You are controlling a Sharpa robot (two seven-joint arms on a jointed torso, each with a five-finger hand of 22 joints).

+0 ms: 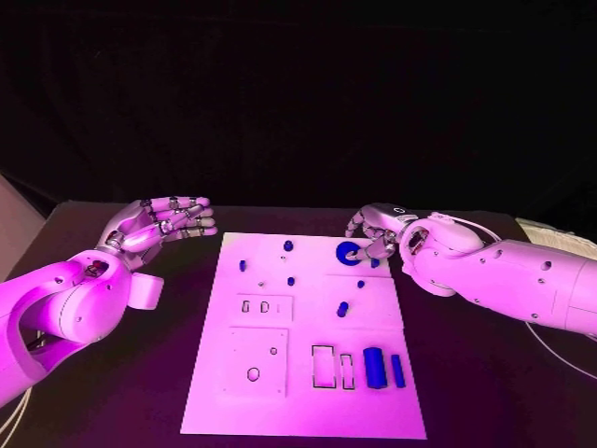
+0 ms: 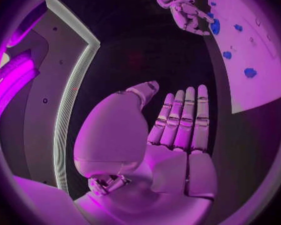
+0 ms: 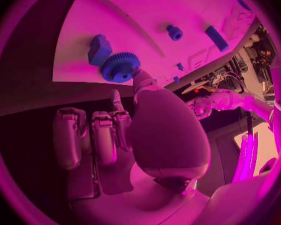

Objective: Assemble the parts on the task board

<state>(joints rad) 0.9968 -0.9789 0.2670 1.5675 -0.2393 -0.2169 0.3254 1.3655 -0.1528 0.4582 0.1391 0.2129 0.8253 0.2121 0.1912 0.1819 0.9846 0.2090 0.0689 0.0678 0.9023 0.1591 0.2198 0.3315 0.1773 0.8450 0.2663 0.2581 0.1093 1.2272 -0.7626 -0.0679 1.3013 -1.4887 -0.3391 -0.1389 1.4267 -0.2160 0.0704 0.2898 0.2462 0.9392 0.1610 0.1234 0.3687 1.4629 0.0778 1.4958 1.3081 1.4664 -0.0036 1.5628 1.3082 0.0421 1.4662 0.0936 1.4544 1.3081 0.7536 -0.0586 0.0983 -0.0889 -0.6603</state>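
The white task board (image 1: pixel 305 411) lies in the middle of the table. A blue gear (image 1: pixel 349 249) sits near its far right corner, with a blue block (image 3: pixel 98 49) beside it. My right hand (image 1: pixel 380 235) is at the gear; its thumb tip (image 3: pixel 137 76) touches the gear's (image 3: pixel 120 66) toothed rim, while the other fingers (image 3: pixel 103 135) stay bent and clear of it. Two blue bars (image 1: pixel 374 367) lie at the near right, and several small blue pieces (image 1: pixel 341 309) dot the board. My left hand (image 1: pixel 164 224) hovers off the far left corner, fingers (image 2: pixel 184 115) straight, holding nothing.
Black table surrounds the board, with bare strips on its left and right. Outlined recesses (image 1: pixel 325 366) mark the board's near half. A pale object (image 1: pixel 561 238) lies at the table's far right, behind my right arm.
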